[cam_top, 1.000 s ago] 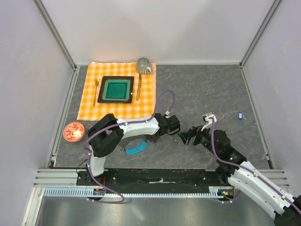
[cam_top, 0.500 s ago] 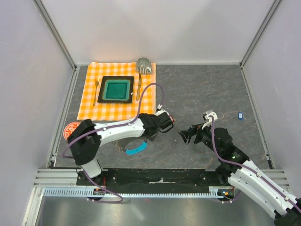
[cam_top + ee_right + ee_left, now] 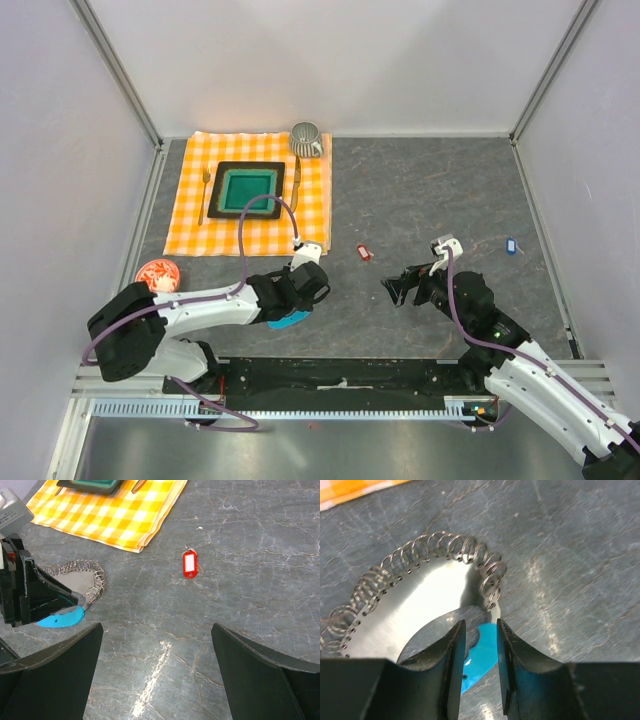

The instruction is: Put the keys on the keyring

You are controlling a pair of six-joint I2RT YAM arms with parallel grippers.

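My left hand (image 3: pixel 479 630) hangs low over the keyring (image 3: pixel 420 565). Its two fingers (image 3: pixel 445 680) stand close together with only a narrow slot between them. Through that slot I see the ring's light-blue strip (image 3: pixel 481 661), and I cannot tell whether either finger touches it; nothing I can see is pinched. My right hand (image 3: pixel 157 670) is spread as wide as it goes and holds nothing, above the grey stone-patterned surface (image 3: pixel 260 540). The red key (image 3: pixel 189 563) lies flat on the surface ahead of that hand, well apart from the keyring; its tag has a pale window, too small to read. The blue key (image 3: pixel 509 244) lies far off to my right. The keyring is a curved silvery band edged with loose wire coil, lying near the corner of the orange checked cloth (image 3: pixel 110 515).
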